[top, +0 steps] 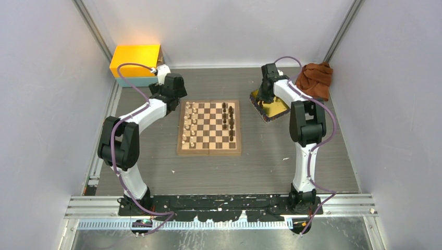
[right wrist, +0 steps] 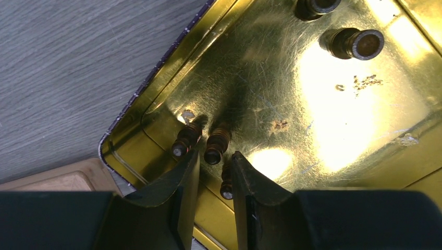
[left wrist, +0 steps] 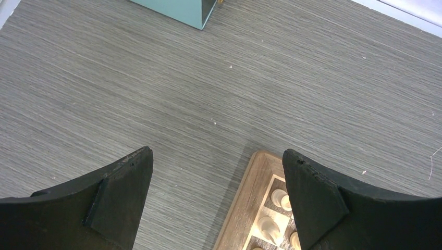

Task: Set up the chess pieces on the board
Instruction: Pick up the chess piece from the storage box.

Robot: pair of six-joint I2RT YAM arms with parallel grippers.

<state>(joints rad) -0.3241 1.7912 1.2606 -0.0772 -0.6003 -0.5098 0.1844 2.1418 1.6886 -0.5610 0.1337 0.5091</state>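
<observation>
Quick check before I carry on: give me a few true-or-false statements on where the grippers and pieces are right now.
1. The left gripper is wide open and empty. True.
2. The right gripper hangs over the board. False: it is down in the tray, its fingers among dark pieces that lie there.
3. On the board, cream pieces stand on the left arm's side and dark ones on the right arm's side. True.
4. The tray holds nothing. False: several dark pieces lie in it.
</observation>
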